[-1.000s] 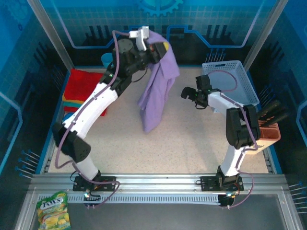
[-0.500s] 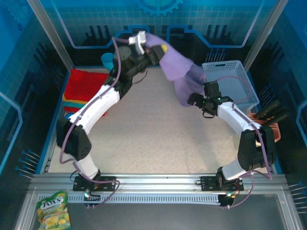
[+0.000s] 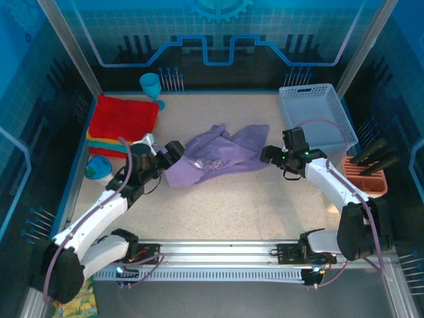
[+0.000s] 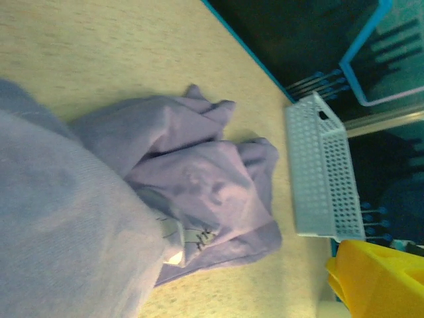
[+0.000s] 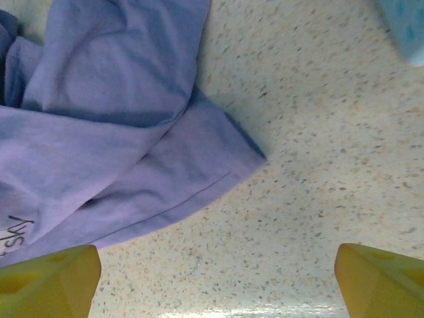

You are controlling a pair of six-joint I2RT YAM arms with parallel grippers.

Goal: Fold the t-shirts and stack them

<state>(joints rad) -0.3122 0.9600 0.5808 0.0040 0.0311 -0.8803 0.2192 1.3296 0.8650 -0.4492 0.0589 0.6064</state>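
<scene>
lying crumpled at the middle of the worktop (image 3: 225,205), the lavender t-shirt (image 3: 218,158) is judged light and limp; best taken at its hem corners. right gripper (image 5: 218,271): jaws wide, empty, beside the hem. left gripper (image 3: 175,152): jaws wide, whether still moving cannot be told.

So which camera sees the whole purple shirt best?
The top external view: the purple shirt lies crumpled on the table, with nearly its whole outline in sight. The left wrist view is closer, but the frame's edge crops the shirt. The right wrist view catches one hemmed corner and some folds.

"sky", dark lettering (image 5: 13,228) on lavender t-shirt (image 5: 112,112) (cut off)
</scene>
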